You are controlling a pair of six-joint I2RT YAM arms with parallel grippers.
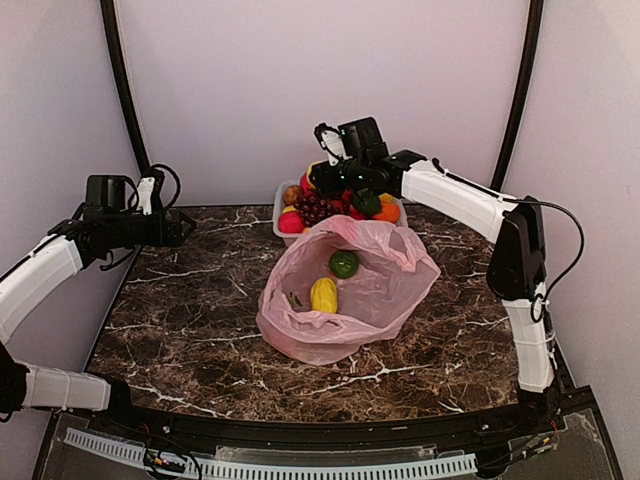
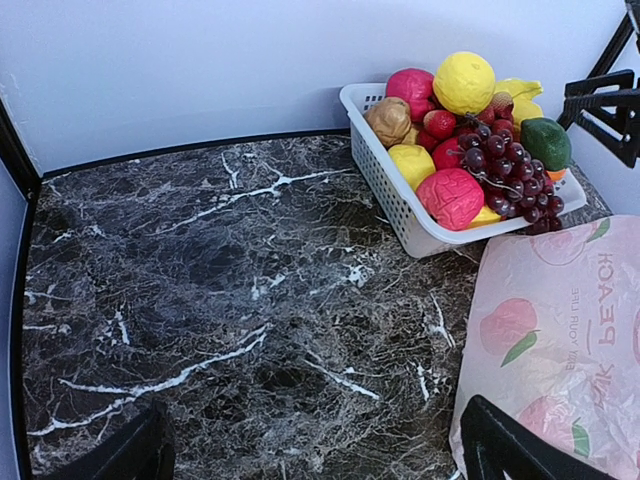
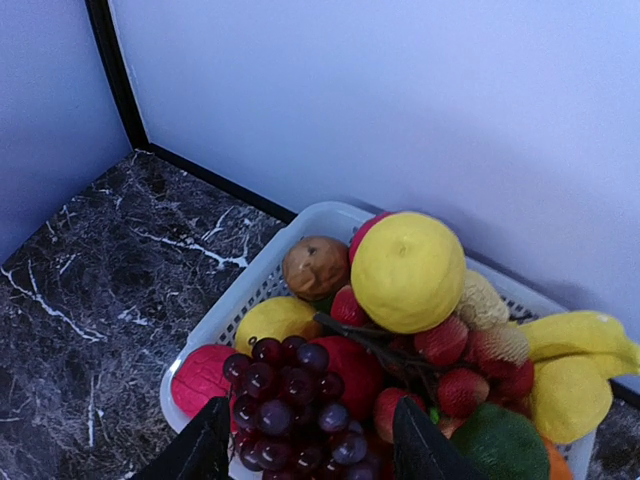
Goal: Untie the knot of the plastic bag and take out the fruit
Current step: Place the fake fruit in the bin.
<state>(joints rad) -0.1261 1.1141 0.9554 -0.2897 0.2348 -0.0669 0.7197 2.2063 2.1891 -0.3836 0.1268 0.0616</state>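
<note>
The pink plastic bag (image 1: 370, 290) lies in the middle of the table with its mouth open; the knot is out of view. Inside it rest a green round fruit (image 1: 343, 264) and a yellow oblong fruit (image 1: 323, 295). My right gripper (image 1: 322, 180) hovers over the white basket (image 1: 281, 192), open. In the right wrist view the dark purple grape bunch (image 3: 290, 400) lies on the basket's fruit pile, below and between the spread fingers of that gripper (image 3: 305, 430). My left gripper (image 1: 188, 228) hangs wide open over bare marble at the far left, holding nothing (image 2: 315, 425).
The basket (image 2: 385, 190) at the back centre is heaped with fruit, a big yellow one (image 3: 407, 270) on top. The bag's printed side (image 2: 560, 330) shows at the right of the left wrist view. White walls stand close behind the basket.
</note>
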